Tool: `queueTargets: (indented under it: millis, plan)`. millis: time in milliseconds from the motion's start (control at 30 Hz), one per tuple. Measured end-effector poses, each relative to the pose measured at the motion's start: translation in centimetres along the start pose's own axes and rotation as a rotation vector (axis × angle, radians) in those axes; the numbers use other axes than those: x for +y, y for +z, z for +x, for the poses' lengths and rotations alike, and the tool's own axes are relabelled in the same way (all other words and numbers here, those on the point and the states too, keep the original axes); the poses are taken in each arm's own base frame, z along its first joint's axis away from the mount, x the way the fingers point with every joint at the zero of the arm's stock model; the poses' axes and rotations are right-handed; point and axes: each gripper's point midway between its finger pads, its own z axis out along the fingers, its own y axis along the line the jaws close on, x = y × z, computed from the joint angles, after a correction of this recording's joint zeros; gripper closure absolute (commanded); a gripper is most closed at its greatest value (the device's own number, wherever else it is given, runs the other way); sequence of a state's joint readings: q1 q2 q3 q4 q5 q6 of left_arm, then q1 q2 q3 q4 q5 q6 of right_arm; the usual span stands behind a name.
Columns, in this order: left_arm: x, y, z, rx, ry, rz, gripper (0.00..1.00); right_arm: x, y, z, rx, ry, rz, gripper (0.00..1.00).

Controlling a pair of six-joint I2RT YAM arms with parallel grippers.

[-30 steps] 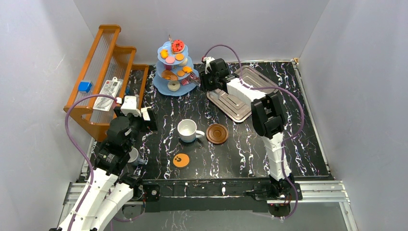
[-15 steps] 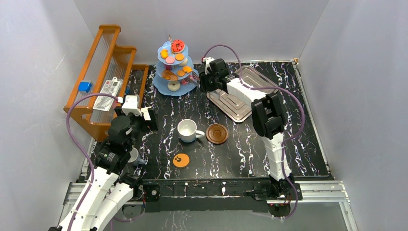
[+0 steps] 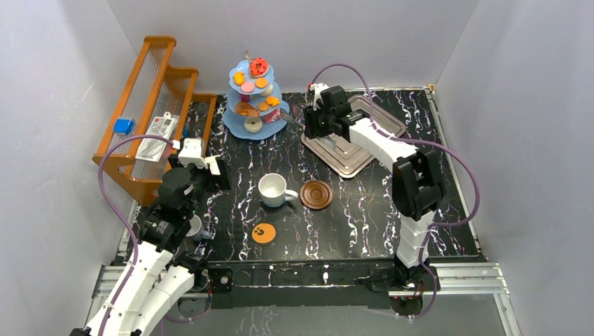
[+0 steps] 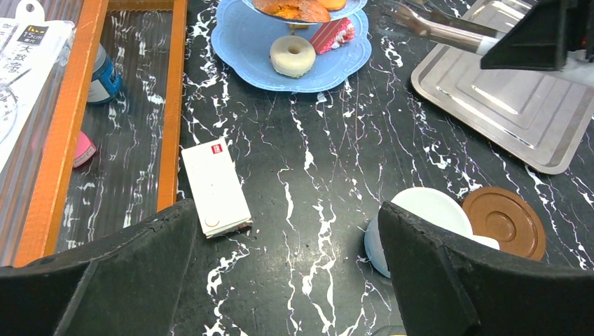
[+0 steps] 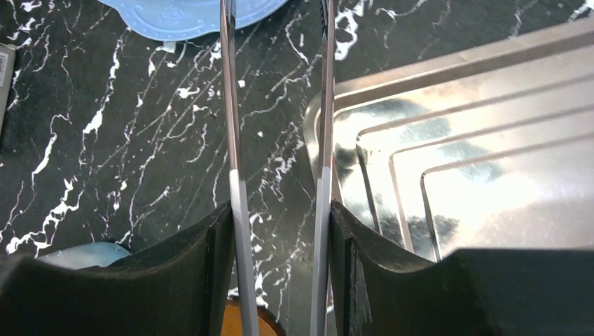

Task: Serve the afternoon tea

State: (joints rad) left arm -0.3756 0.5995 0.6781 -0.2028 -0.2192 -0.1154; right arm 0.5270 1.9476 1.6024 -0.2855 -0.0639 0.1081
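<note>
The light-blue three-tier stand (image 3: pixel 235 126) stands at the back with colourful pastries on its tiers, a red one (image 3: pixel 259 67) on top and a white donut (image 3: pixel 253 125) on the bottom tier. My right gripper (image 3: pixel 308 119) holds metal tongs (image 5: pixel 235 140) pointing at the stand's bottom tier (image 5: pixel 189 14); the tong arms stand apart with nothing between them. The white mug (image 3: pixel 272 189) and brown saucer (image 3: pixel 316 194) sit side by side mid-table. The paw-print coaster (image 3: pixel 263 233) lies nearer. The grey cup (image 3: pixel 194 226) is under my left arm. My left gripper (image 4: pixel 284 231) is open and empty.
The silver tray (image 3: pixel 350 157) lies under my right wrist, to the right of the stand. The orange wooden rack (image 3: pixel 140 105) runs along the left edge. A small white box (image 4: pixel 216 185) lies beside the rack, just ahead of my left fingers.
My right gripper has drawn back to the right, away from the stand, with the tongs; its elbow has swung right. The left arm has not moved.
</note>
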Motion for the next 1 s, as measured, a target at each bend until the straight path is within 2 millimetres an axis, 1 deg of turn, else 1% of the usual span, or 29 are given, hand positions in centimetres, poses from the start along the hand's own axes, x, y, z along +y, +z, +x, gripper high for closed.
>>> queueTargets:
  millis: [100, 233, 300, 433, 633, 767, 867, 933, 1000]
  plan:
    - [0.0, 0.0, 0.0, 0.000, 0.000, 0.000, 0.02, -0.9, -1.3, 0.4, 0.000, 0.011, 0.023, 0.46]
    - [0.0, -0.1, -0.1, -0.004, -0.001, 0.001, 0.02, -3.2, -2.5, 2.0, 0.022, 0.028, 0.079, 0.46]
    - [0.0, -0.1, -0.1, -0.005, -0.001, 0.003, 0.02, -4.8, -3.2, 3.1, 0.046, 0.044, 0.117, 0.46]
    - [-0.1, -0.1, -0.1, -0.003, -0.002, 0.007, 0.02, -8.5, -4.4, 4.4, 0.071, 0.075, 0.191, 0.46]
    - [-0.4, 0.2, 0.3, 0.015, 0.002, 0.019, 0.02, -15.0, -6.8, 5.0, 0.053, 0.154, 0.300, 0.45]
    - [-0.4, 0.3, 0.4, 0.017, 0.003, 0.020, 0.02, -18.6, -8.1, 5.6, 0.049, 0.192, 0.359, 0.45]
    - [-0.4, 0.3, 0.5, 0.021, 0.004, 0.019, 0.02, -20.7, -8.9, 5.8, 0.036, 0.208, 0.383, 0.45]
    - [-0.4, 0.4, 0.6, 0.027, 0.005, 0.018, 0.02, -21.7, -9.0, 5.8, 0.026, 0.207, 0.385, 0.45]
    - [-0.4, 0.5, 0.7, 0.033, 0.006, 0.018, 0.02, -22.6, -8.6, 6.2, 0.031, 0.195, 0.388, 0.44]
